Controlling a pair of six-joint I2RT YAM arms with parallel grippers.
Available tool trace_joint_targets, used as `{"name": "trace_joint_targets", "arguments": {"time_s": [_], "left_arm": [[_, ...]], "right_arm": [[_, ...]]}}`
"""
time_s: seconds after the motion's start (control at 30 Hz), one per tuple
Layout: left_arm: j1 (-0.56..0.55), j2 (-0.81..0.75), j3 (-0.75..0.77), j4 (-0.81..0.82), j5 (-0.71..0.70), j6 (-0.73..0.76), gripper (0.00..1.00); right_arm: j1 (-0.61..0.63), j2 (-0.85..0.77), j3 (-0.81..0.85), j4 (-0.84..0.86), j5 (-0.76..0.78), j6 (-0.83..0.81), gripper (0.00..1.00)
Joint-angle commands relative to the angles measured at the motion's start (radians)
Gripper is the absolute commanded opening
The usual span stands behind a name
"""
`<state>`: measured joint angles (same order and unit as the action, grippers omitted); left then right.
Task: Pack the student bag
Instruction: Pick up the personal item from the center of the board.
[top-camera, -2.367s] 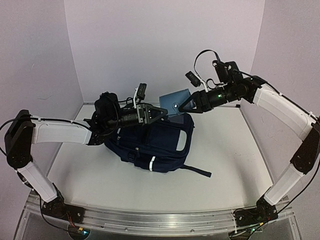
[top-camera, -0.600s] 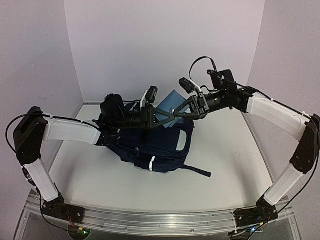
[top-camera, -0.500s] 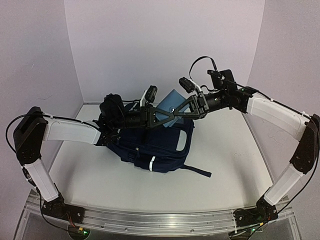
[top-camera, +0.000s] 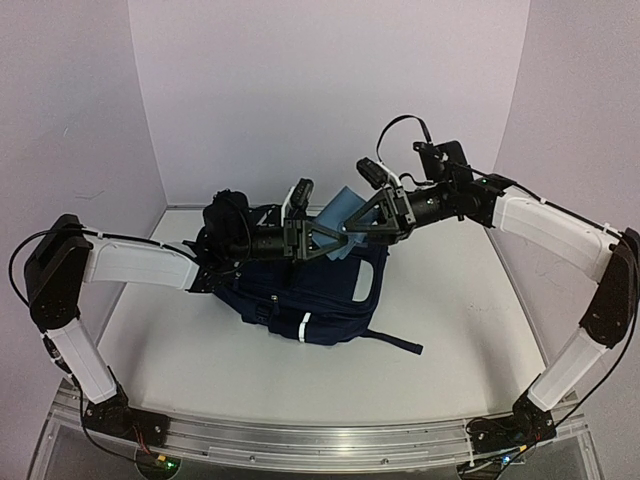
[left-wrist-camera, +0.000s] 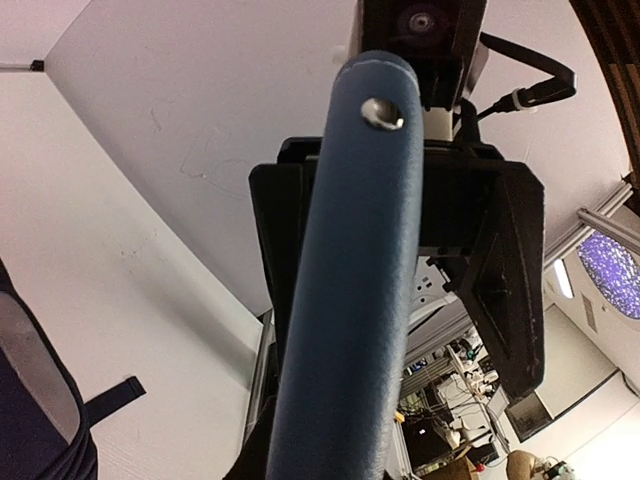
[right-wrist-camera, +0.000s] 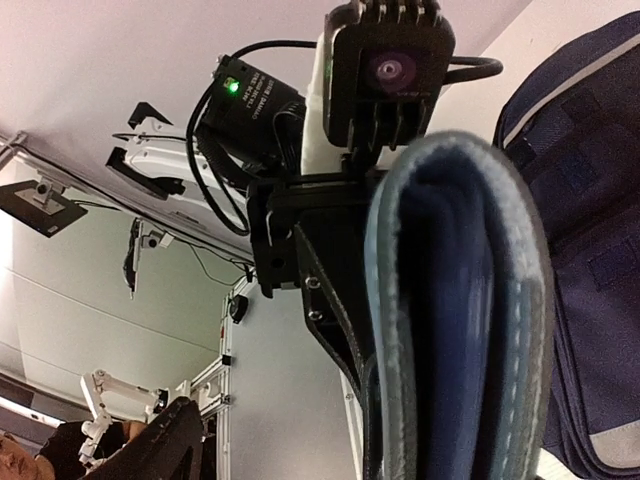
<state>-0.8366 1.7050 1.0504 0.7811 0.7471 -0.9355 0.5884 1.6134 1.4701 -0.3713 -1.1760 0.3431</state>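
Note:
The student bag (top-camera: 310, 285), navy with white stripes, lies on the table under both grippers. It also shows in the right wrist view (right-wrist-camera: 590, 250) and at the lower left of the left wrist view (left-wrist-camera: 30, 400). A small blue pouch (top-camera: 340, 208) hangs in the air above the bag. My left gripper (top-camera: 332, 240) is shut on the pouch (left-wrist-camera: 350, 300) from the left. My right gripper (top-camera: 352, 228) faces it from the right with its jaws open. One of its fingers (right-wrist-camera: 160, 450) stands well off the pouch (right-wrist-camera: 460, 320). The other finger is hidden.
The white table (top-camera: 460, 300) lies between lilac walls on three sides. A dark strap (top-camera: 395, 343) of the bag trails toward the front right. The metal rail (top-camera: 320, 440) with both arm bases runs along the near edge.
My left gripper has shut on the blue pouch. My right gripper's jaws have stayed open. Both grippers have drifted slightly closer together.

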Motion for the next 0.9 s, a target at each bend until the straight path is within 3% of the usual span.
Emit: {"name": "trace_joint_targets", "arguments": {"time_s": [0.0, 0.23, 0.5, 0.63, 0.67, 0.8, 0.87], "left_arm": [[-0.006, -0.102, 0.021, -0.129, 0.107, 0.064, 0.00], [-0.006, -0.148, 0.039, -0.323, 0.168, 0.148, 0.00], [-0.006, -0.138, 0.096, -0.471, 0.196, 0.198, 0.00], [-0.006, -0.139, 0.110, -0.511, 0.175, 0.211, 0.02], [-0.006, -0.145, 0.111, -0.526, 0.155, 0.220, 0.05], [-0.004, -0.192, 0.070, -0.538, 0.059, 0.244, 0.45], [-0.003, -0.236, 0.008, -0.465, -0.007, 0.232, 0.63]], "right_arm": [[-0.052, -0.010, 0.039, -0.127, 0.208, -0.157, 0.73], [-0.052, -0.012, 0.051, -0.255, 0.165, -0.301, 0.65], [-0.025, -0.012, 0.054, -0.281, 0.036, -0.317, 0.61], [-0.014, -0.007, 0.055, -0.286, 0.060, -0.319, 0.34], [-0.013, -0.006, 0.058, -0.286, 0.069, -0.319, 0.27], [-0.014, 0.003, 0.083, -0.283, 0.084, -0.294, 0.00], [-0.014, 0.009, 0.106, -0.280, 0.079, -0.274, 0.00]]}}
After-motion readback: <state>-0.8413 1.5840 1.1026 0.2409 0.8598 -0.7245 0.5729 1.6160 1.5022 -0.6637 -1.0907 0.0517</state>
